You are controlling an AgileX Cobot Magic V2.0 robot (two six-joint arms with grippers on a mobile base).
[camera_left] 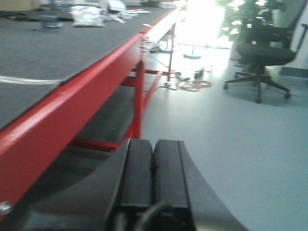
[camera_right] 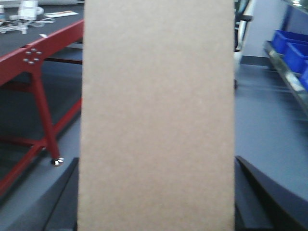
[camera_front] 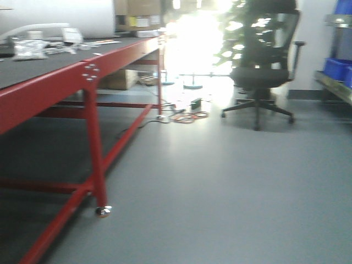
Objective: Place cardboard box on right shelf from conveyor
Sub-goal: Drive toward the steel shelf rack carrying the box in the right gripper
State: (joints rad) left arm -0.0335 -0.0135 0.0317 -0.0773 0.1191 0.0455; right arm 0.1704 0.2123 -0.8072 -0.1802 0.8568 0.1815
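Observation:
A plain tan cardboard box (camera_right: 156,115) fills the middle of the right wrist view, upright between the dark fingers of my right gripper (camera_right: 156,161), which is shut on its two sides. The conveyor (camera_front: 55,66), a dark grey belt with a glossy red edge and red legs, runs along the left; it also shows in the left wrist view (camera_left: 57,48). Just right of its red edge, my left gripper (camera_left: 153,144) is shut and empty, over the floor. At the far right stands the right shelf (camera_front: 333,85), a steel rack, whose lip (camera_right: 288,79) shows beyond the box.
Blue bins (camera_front: 336,69) sit on the shelf. A black office chair (camera_front: 264,77) stands ahead on the grey floor, with cables (camera_front: 184,116) lying near it. Brown cartons (camera_front: 137,14) and small clutter (camera_front: 33,47) sit at the conveyor's far end. A conveyor leg ends in a round metal foot (camera_front: 102,210).

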